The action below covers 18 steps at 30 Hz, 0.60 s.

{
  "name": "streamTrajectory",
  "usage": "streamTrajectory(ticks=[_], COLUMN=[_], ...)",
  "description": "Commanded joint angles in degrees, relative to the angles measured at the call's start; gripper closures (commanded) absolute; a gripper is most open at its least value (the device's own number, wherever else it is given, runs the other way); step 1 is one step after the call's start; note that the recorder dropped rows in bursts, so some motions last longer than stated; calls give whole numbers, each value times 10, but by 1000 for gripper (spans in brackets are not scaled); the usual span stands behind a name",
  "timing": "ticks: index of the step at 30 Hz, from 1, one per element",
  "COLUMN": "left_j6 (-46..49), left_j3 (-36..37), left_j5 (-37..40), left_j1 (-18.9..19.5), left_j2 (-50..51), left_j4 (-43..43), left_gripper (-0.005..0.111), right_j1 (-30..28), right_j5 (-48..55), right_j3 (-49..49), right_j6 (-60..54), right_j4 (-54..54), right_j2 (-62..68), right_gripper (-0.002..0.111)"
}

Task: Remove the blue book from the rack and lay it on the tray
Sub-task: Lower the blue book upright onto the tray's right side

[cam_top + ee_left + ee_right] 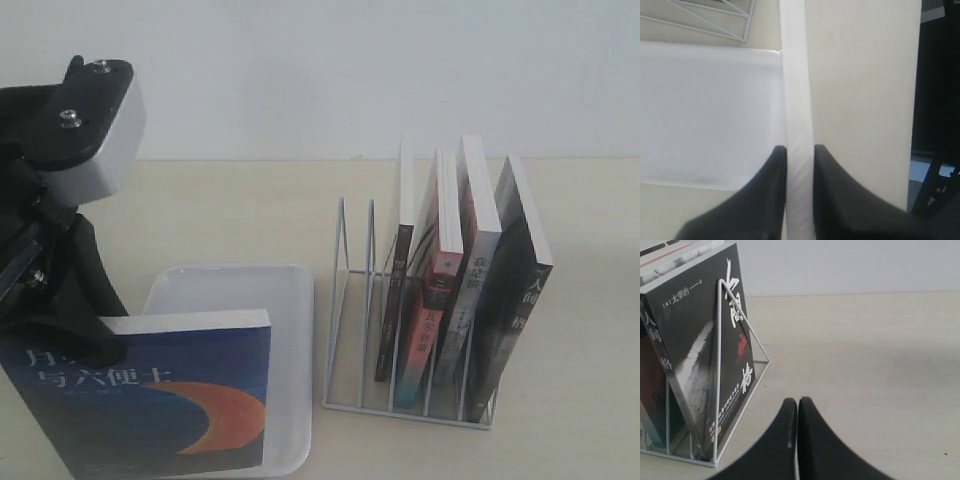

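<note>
Half done: the blue book (160,395) is out of the rack (331,300), clamped in your left fingers (772,170) over the tray (290,300). You still have to lay it flat. Right fingers (785,425) are closed and empty.

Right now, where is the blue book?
Exterior view, lower left: the blue book is held by the left jaws, tilted over the tray's near part, left of the rack.

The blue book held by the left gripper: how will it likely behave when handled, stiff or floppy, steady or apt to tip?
Probably fairly stiff: the blue book, pinched at one side by the left gripper, shows no sag. It is thin, so stood on edge on the tray it would likely fall flat. Gripped off-centre, it may pivot.
</note>
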Motion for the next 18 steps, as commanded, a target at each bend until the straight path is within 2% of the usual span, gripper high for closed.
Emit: streamTrajectory(ticks=[1,7,18], left_j6=[10,101,120], left_j3=[-6,-6,-6], left_j5=[-10,-10,-10], left_j1=[0,0,7], left_j2=[-3,-3,18], left_j4=[27,-24,-28], left_gripper=[103,103,103], right_j1=[-2,-2,-2], right_j5=[-3,-3,-6], right_j3=[0,0,0], right_j6=[0,0,0], right_j4=[-2,-2,-2], right_j2=[-2,-2,-2], right_gripper=[108,108,108])
